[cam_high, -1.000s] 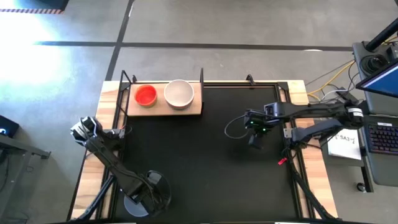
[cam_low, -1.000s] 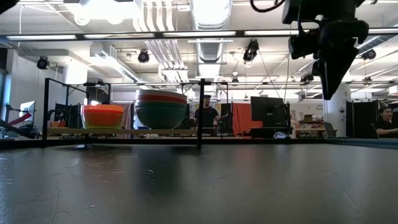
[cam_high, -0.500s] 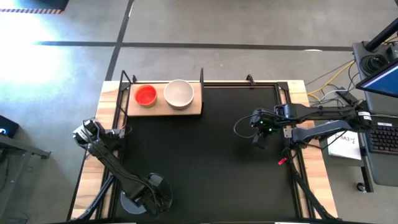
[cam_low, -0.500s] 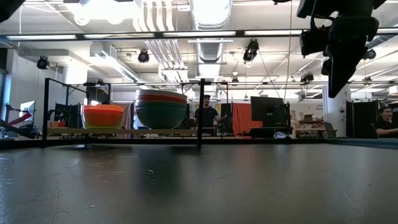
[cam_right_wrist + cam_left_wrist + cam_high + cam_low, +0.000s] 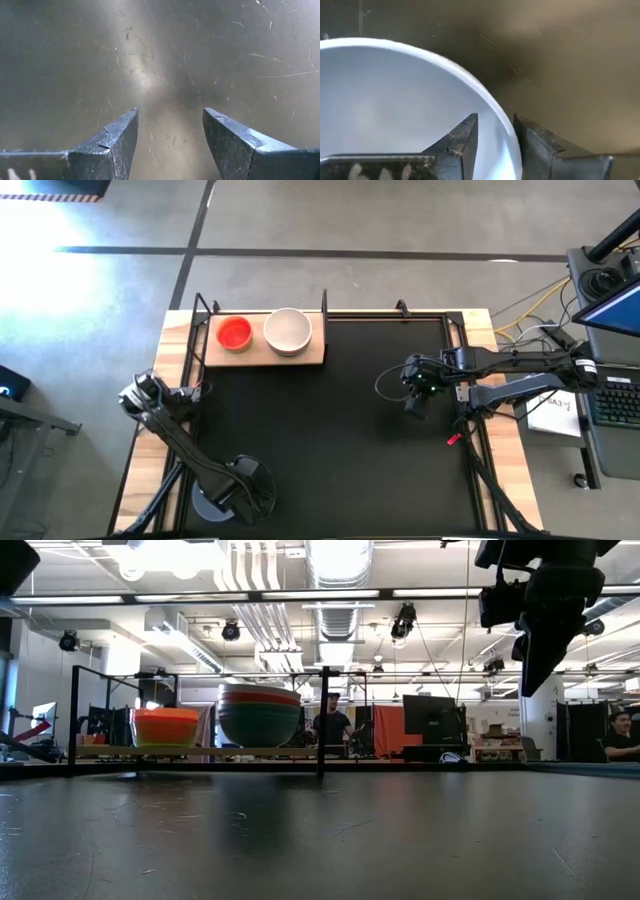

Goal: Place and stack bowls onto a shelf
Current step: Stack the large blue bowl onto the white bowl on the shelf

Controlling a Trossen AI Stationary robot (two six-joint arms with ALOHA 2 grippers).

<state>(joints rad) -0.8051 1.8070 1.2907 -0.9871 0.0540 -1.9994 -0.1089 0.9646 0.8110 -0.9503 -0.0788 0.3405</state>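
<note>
The shelf [image 5: 312, 355], a pale wood board with black posts, stands at the table's far left. It bears a red bowl [image 5: 235, 333] and a stack of bowls with a white one on top [image 5: 288, 330]; the low view shows the stack [image 5: 259, 715] beside the orange-red bowl [image 5: 165, 727]. A pale grey-blue bowl [image 5: 395, 100] sits at the near left edge [image 5: 208, 508]. My left gripper [image 5: 496, 142] points down over it, open, one finger inside the rim [image 5: 512, 145] and one outside. My right gripper [image 5: 415, 395] hangs open above the mat at the right.
A black mat [image 5: 330, 430] covers the table between the wooden side strips. Cables, a keyboard and papers [image 5: 555, 405] lie beyond the right edge. People and desks show in the room behind the shelf in the low view.
My right gripper has drawn back a little toward the table's right edge and tipped slightly, staying open above the mat.
</note>
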